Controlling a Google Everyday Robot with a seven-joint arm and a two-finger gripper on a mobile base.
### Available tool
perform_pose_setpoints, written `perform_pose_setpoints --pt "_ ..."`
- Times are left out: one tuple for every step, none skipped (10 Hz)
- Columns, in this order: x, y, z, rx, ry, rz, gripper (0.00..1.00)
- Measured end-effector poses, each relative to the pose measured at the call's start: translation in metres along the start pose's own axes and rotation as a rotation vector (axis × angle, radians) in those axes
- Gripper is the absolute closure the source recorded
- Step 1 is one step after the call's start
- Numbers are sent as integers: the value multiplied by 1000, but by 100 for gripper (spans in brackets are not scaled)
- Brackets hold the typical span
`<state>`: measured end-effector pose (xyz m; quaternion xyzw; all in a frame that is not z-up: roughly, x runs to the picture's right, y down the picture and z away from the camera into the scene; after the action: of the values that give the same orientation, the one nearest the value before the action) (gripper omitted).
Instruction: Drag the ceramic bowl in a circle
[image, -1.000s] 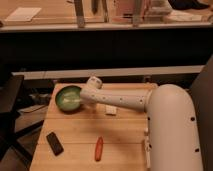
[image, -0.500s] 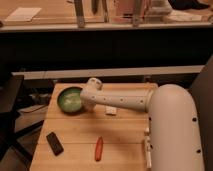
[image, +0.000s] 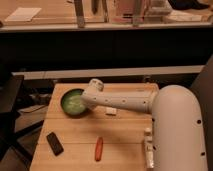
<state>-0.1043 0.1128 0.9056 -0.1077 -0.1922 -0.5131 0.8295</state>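
Note:
The ceramic bowl (image: 73, 102) is a round shallow green bowl with a dark rim, sitting on the wooden table (image: 125, 131) toward its far left. My white arm reaches from the right across the table. My gripper (image: 86, 101) is at the bowl's right rim, its tip hidden behind the wrist.
A black rectangular object (image: 54, 143) lies at the table's front left. A red elongated object (image: 99, 148) lies at the front middle. A small white object (image: 111, 111) sits under the arm. A dark chair (image: 10, 107) stands left of the table.

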Motion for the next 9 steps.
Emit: perform_pose_setpoints --pt "1 3 -1 -2 1 3 97" --pt "3 10 -2 1 3 8 97" --pt "5 17 -3 -2 4 11 97" --pt "6 20 -4 -3 5 15 97" --pt "5 20 -4 -3 6 15 97" --pt "5 21 -4 -3 9 17 97" --pt "6 24 -4 -1 10 24 97" --pt "8 31 -6 -1 10 33 97" --pt "10 41 -8 -3 11 42 97"
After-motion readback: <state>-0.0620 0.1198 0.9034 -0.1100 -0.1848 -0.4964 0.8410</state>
